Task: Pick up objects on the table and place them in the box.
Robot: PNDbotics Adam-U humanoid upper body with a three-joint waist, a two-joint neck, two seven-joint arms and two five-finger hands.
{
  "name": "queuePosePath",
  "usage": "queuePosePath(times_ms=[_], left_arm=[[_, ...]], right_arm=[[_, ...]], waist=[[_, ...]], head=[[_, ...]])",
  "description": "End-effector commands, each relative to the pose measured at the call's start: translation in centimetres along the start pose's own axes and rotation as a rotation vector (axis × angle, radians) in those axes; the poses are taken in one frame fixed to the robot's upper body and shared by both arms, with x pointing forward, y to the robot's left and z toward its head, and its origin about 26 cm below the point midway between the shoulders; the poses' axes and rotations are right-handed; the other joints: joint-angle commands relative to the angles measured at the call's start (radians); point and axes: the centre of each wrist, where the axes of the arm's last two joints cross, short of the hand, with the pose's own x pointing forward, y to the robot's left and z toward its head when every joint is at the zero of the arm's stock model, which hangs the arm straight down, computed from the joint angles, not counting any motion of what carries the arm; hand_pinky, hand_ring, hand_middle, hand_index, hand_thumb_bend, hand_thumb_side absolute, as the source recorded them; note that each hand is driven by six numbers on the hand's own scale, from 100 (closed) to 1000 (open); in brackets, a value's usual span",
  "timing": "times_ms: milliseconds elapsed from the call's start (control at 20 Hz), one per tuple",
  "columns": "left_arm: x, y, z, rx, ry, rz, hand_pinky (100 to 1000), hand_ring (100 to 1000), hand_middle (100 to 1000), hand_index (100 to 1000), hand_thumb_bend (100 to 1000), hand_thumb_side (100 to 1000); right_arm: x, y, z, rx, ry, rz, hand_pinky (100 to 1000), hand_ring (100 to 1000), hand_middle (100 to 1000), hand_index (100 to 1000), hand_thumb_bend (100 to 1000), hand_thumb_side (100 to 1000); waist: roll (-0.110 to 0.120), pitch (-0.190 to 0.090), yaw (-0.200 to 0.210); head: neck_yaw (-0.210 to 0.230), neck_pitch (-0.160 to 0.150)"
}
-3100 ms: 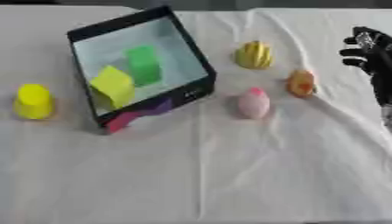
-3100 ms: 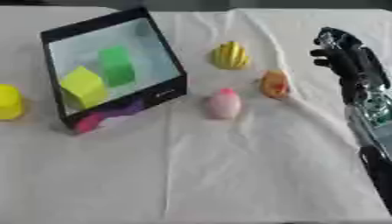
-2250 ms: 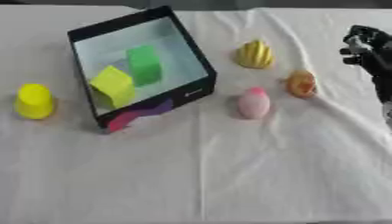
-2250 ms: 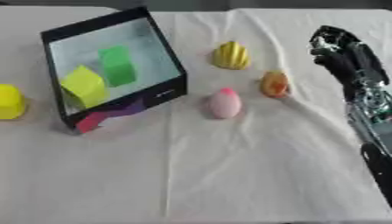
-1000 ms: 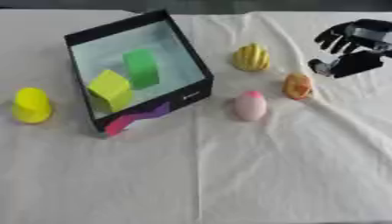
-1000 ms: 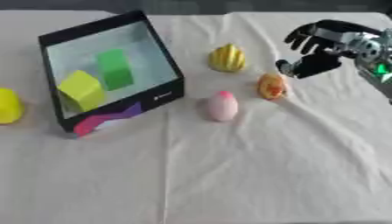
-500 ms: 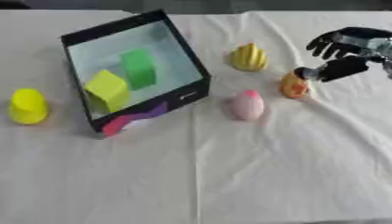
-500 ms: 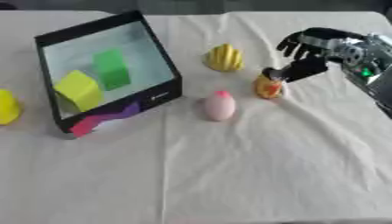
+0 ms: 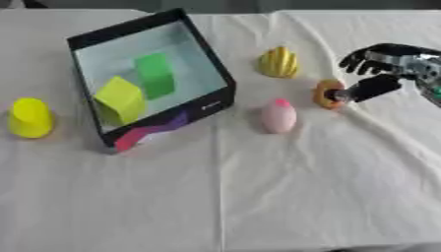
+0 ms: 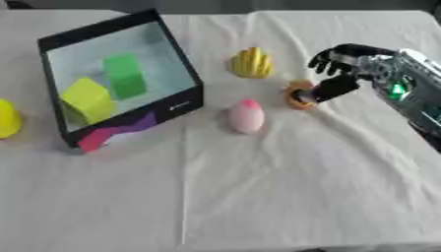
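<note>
- While the right hand is reaching with fingers spread and holding nothing, we are bringing its thumb against the small orange object just to its left.
- We are aiming to curl the fingers over it before lifting toward the black box, further left.

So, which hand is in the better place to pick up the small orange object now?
The right hand. It is already beside the orange object, with its thumb reaching to it and its fingers arched above. The left hand shows in neither view, and the box lies on that side.
</note>
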Motion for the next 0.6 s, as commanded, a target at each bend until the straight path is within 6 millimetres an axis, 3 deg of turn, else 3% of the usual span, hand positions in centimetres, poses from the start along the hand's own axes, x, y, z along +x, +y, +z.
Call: queuePosePath(times_ms=[50, 500, 550, 600], left_arm=[[0.7, 0.3, -0.5, -0.015, -0.031, -0.025, 755, 752, 716, 734, 104, 731], [0.7, 0.2, -0.5, -0.02, -0.031, -0.026, 755, 751, 712, 729, 101, 731], [0.7, 0.2, -0.5, -0.02, -0.031, -0.026, 755, 751, 712, 729, 101, 731], [0.7, 0.2, -0.5, -0.021, -0.032, -0.025, 755, 751, 711, 729, 101, 731]], right_arm=[[-0.4, -0.8, -0.1, -0.029, 0.02, 0.024, 858, 857, 816, 906, 458, 571], [-1.0, -0.1, -1.4, -0.031, 0.04, 0.019, 838, 844, 799, 885, 457, 567], [-1.1, 0.0, -1.5, -0.027, 0.039, 0.022, 836, 842, 795, 882, 504, 528], [-1.1, 0.1, -1.6, -0.02, 0.037, 0.024, 833, 838, 793, 878, 460, 566]], waist=[[-0.005, -0.028, -0.001], [-0.002, -0.021, -0.003], [-0.001, -0.021, -0.003], [-0.001, -0.02, -0.003]], head=[[0.001, -0.002], [0.007, 0.0], [0.007, 0.0], [0.007, 0.0]])
